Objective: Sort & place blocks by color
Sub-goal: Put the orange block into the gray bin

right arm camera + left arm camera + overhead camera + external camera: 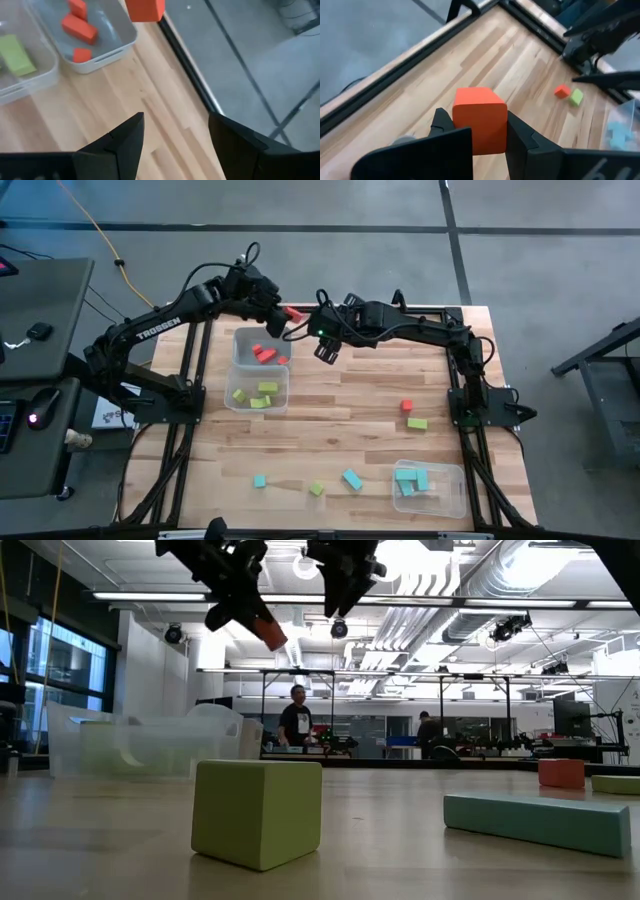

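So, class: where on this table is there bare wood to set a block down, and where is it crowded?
Bare: mid-table between the left tubs and the red cube; also the front-left corner. Crowded: the front edge by the teal tub.

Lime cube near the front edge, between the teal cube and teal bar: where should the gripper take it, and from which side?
Probably straight from above, closing on two opposite flat side faces of the lime cube. It sits flat on the table, apart from the teal cube and teal bar, so the fingers should have room.
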### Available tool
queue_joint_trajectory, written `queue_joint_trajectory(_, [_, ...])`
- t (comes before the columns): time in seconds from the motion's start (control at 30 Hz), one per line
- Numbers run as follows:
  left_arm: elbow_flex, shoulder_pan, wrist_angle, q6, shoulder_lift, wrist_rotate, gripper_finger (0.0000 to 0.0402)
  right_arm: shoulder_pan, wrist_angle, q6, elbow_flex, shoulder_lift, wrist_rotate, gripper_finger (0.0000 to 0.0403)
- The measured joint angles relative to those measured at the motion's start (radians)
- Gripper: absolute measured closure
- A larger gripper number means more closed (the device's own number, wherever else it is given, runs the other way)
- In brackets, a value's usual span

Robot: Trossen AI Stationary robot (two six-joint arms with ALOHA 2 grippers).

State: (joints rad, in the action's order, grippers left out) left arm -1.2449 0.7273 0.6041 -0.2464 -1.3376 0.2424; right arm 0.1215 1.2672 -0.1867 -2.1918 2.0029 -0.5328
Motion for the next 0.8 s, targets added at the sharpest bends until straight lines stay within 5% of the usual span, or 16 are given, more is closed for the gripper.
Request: queue_joint_trajectory(0.8, [0.0,-0.002,0.27,0.094,0.0,-0.102,0.0378,0.0,0.001,-0.102,0.0,0.0,0.078,0.0192])
